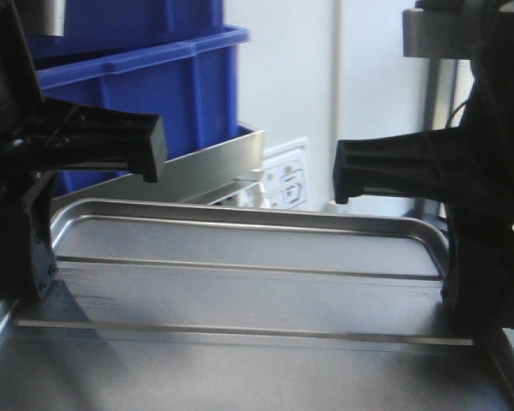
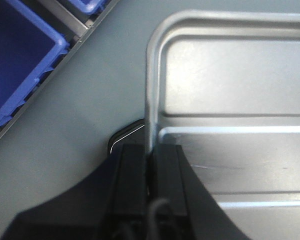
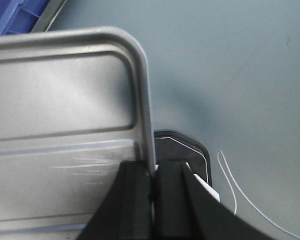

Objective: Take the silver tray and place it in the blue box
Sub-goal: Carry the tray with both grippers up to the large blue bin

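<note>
The silver tray fills the lower half of the front view, lying level with its long ridges running left to right. My left gripper is shut on the tray's left rim, one finger inside the rim and one outside. My right gripper is shut on the tray's right rim in the same way. The blue box stands behind the tray at the upper left. In the left wrist view, the blue box lies left of the tray, across a strip of grey surface.
A flat steel frame bar runs between the tray and the blue box. A second blue crate sits beyond a metal rail. A white wall socket is behind. A dark rounded pad and a thin white wire lie right of the tray.
</note>
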Controlling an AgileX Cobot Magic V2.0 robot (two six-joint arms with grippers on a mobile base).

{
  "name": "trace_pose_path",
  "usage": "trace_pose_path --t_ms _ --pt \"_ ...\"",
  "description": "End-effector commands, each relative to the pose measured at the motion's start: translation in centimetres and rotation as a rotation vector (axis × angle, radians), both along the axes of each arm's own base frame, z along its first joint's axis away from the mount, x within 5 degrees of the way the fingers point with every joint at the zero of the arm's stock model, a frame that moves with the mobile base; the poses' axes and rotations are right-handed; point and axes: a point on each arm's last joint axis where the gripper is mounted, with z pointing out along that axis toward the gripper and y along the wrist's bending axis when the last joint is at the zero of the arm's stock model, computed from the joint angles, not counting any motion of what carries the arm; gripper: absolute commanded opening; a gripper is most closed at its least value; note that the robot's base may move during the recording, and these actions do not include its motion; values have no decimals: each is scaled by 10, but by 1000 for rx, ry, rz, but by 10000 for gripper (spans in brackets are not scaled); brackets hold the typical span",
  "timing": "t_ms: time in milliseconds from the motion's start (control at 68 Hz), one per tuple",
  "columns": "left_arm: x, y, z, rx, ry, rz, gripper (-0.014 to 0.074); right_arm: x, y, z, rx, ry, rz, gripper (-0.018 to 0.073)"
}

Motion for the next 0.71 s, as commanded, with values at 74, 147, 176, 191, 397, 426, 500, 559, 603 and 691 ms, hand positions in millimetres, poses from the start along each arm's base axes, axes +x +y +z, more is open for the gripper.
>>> trace_pose_path --t_ms 74,147,176,191,397,426,500,559,603,691 --pt "-3 -4 14 -72 -29 -17 -100 4 4 17 78 -86 25 70" --pt "-3 -4 14 -72 -29 -17 -100 4 4 17 78 -86 25 70" --pt "-3 -4 14 -72 -29 -17 -100 4 4 17 78 -86 25 70" --pt "-3 -4 14 -72 -29 -17 -100 4 4 17 78 -86 25 70" --pt "-3 -4 14 -72 -29 -17 -100 4 4 17 78 -86 25 70" --pt "-3 -4 14 -72 -29 -17 -100 4 4 17 78 -86 25 70" --pt "-3 -4 14 -72 -29 -17 -100 4 4 17 78 -86 25 70" --pt "-3 -4 14 -72 -29 -17 -100 4 4 17 78 -86 25 70" --pt "-3 -4 14 -72 -29 -17 -100 4 4 17 78 -86 25 70" --pt "-3 -4 14 -72 -29 -17 -100 4 4 17 78 -86 25 70"
